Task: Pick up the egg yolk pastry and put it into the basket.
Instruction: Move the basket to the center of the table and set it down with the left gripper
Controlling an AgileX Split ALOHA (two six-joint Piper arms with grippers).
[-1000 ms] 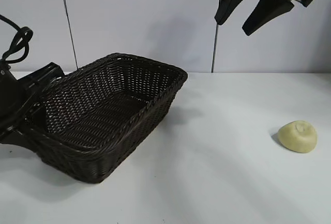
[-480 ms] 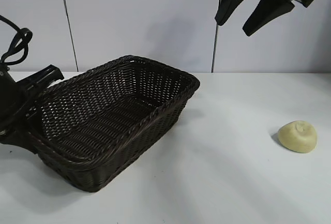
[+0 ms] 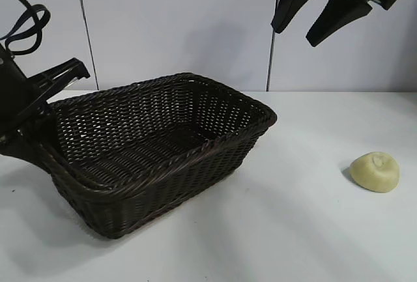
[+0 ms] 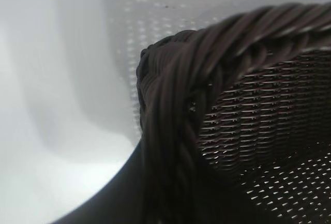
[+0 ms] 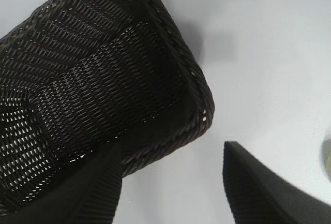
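Left hand clamped on dark brown woven wicker basket rim, tilting it toward small pale yellow dome pastry on white bench. Right hand high above basket, half open, empty.

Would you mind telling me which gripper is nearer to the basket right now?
Left. The left gripper is shut on the basket at its braided end rim, tilting it. The right gripper hangs open, high above the table and apart from the basket.

A white counter fills the foreground. Behind it stands a pale grey panelled wall, with thin dark vertical seams at eleven and one o'clock. Soft, even light falls throughout.
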